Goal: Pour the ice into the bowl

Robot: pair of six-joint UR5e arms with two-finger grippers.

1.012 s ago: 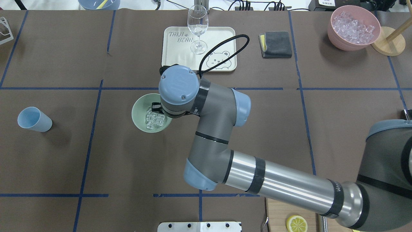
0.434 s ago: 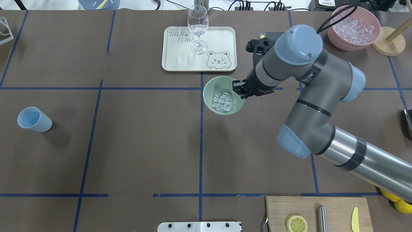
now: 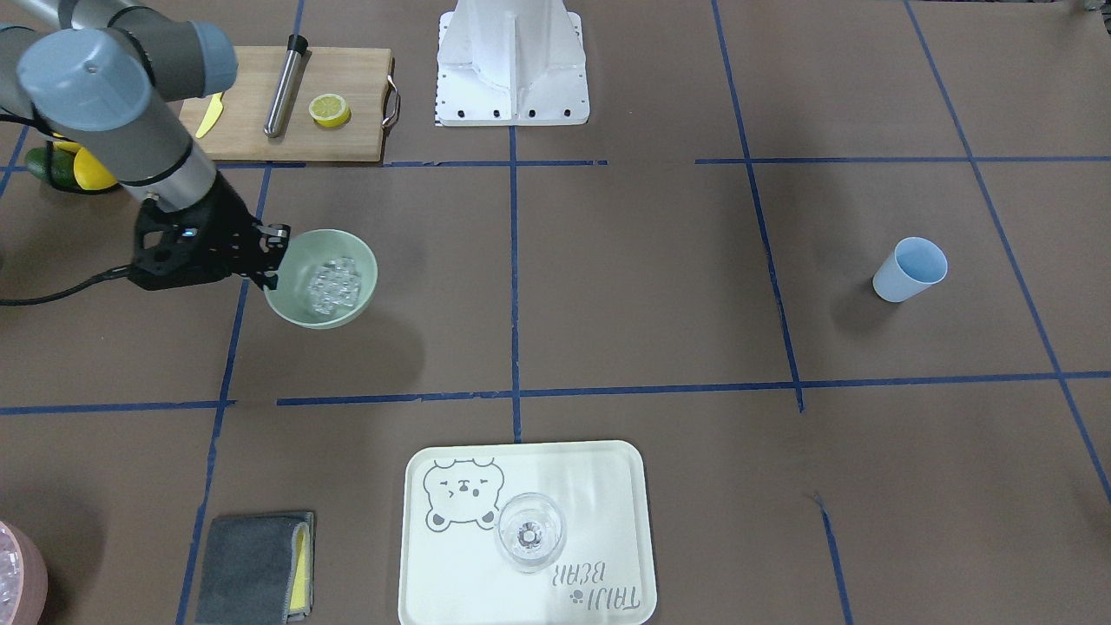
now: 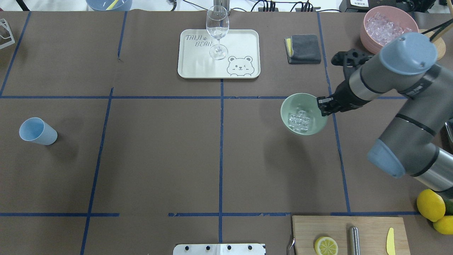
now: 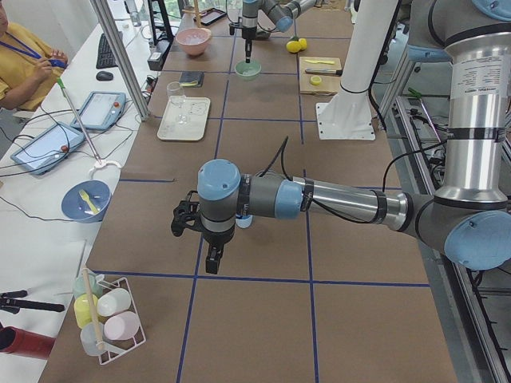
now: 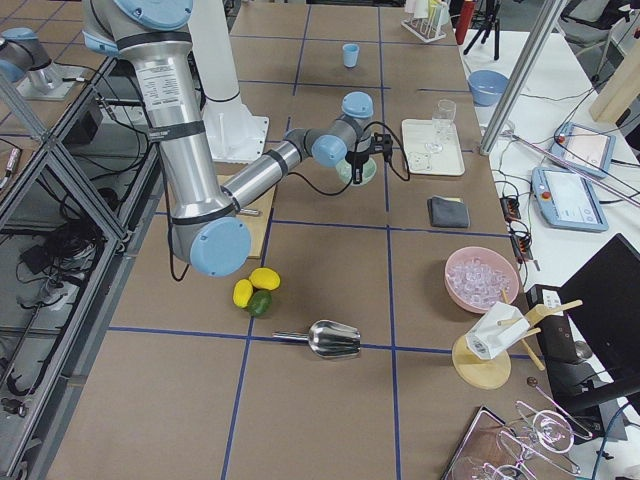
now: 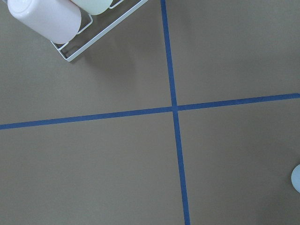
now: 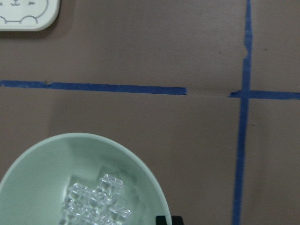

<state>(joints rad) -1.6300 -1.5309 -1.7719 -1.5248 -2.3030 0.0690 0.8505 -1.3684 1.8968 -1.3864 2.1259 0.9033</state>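
Note:
The sage-green bowl holds a cluster of clear ice and hangs above the table, right of centre. My right gripper is shut on its right rim. The bowl and ice also show in the front view beside the gripper, and in the right wrist view the bowl with ice fills the lower left. My left gripper hangs over bare table near the blue cup; I cannot tell whether it is open or shut.
A pink bowl full of ice stands at the far right. A wine glass stands on a tray. A grey cloth, a blue cup, a cutting board with a lemon slice, and a scoop are around.
My right arm has carried the bowl with the ice from left of centre across the table to the right side, still gripping its rim.

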